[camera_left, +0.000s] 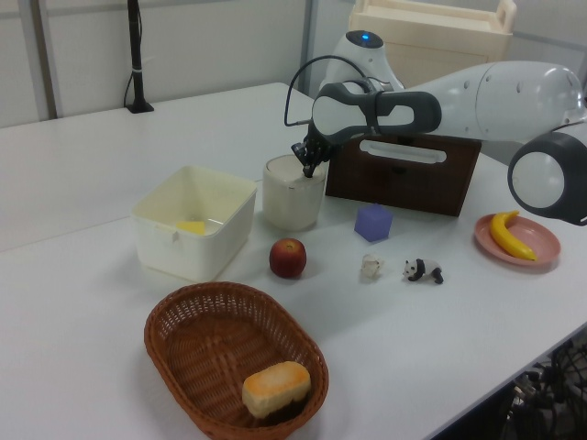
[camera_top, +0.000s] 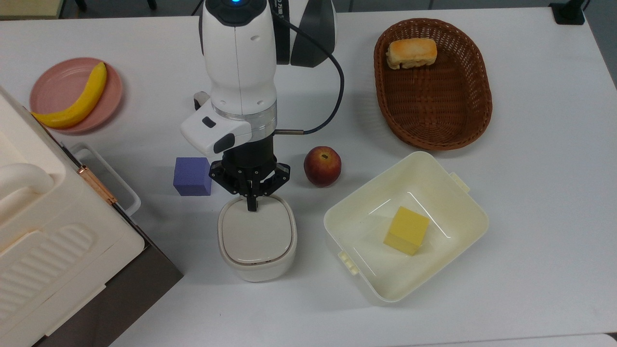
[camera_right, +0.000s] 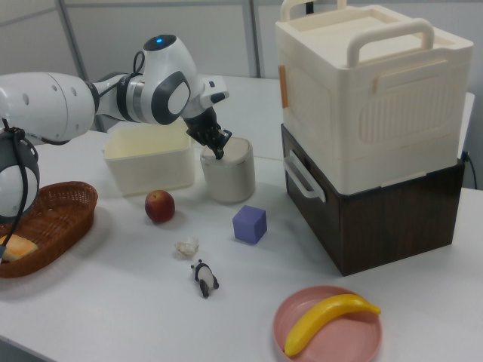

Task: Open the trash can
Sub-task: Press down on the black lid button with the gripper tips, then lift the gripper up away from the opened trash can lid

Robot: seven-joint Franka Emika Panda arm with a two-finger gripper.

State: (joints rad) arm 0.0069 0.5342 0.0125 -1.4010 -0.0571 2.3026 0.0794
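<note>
Pressing down at the rear edge of the small rounded-square white plastic trash can, the jaws appear drawn together into one narrow tip, holding nothing, touching or just above its flat grey-beige lid.

Going left to right across the top view: the purple foam cube lies just beside the jaws on their left, the can sits directly under and in front of them, and the red apple sits near on their right, with the cream square plastic tub farther right.

The risk, as I judge it, is a push landing off the release, so the tip skids over the lid. A slanted push could also tip or shove the light can across the white surface toward the tub.
</note>
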